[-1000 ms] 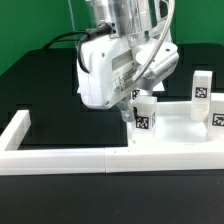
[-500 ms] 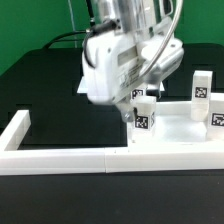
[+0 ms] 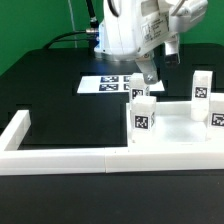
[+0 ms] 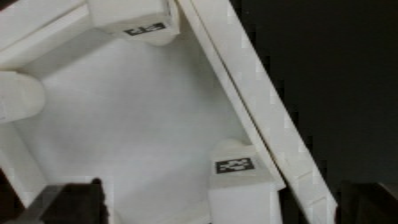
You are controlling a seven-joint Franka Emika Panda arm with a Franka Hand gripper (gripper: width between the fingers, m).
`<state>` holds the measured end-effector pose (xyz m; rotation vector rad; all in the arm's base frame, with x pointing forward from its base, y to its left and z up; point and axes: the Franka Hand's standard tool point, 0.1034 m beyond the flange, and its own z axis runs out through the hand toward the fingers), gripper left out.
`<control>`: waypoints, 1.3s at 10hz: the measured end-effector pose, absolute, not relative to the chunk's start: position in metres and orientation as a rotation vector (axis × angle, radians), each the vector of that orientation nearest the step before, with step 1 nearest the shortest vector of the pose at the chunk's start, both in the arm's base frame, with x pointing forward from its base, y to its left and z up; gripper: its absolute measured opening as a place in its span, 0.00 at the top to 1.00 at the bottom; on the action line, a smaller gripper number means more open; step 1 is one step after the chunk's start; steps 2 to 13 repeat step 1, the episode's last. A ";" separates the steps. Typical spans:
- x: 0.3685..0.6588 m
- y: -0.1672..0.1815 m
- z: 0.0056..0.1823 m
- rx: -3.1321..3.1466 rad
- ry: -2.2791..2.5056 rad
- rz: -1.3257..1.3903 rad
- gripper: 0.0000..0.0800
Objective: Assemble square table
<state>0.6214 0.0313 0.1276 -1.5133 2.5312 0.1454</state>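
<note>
Black tabletop (image 3: 40, 85) fills the exterior view, matte and dark, with long white bars (image 3: 60, 158) laid as a low fence along the near edge and up the exterior view's left. Behind them lies the marker board (image 3: 108, 84), a thin flat sheet printed with black-and-white tags. On the exterior view's right sits the square table (image 3: 175, 135), a white plastic slab with a raised rim, tucked against the fence. Several white block legs stand upright on it: the nearest leg (image 3: 145, 117) shows a square tag on its face, a second leg (image 3: 136, 93) is behind it, and a third leg (image 3: 200, 84) stands toward the far right. No tag carries readable writing; they are only coded patterns.

Above, the gripper (image 3: 149, 76) hangs from the arm's bulky white housing, clear of the legs and holding nothing; its fingers are apart.

Only the wrist view shows the slab's smooth inner surface (image 4: 125, 130) close up, its straight rim (image 4: 249, 100), two legs carrying small tags, and two dark fingertips (image 4: 75, 200) at the frame's edge.
</note>
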 end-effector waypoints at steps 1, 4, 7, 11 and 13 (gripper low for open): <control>0.621 0.032 0.127 -1.514 2.531 0.145 0.19; 0.621 0.032 0.127 -1.514 2.531 0.145 0.19; 0.621 0.032 0.127 -1.514 2.531 0.145 0.19; 0.621 0.032 0.127 -1.514 2.531 0.145 0.19; 0.621 0.032 0.127 -1.514 2.531 0.145 0.19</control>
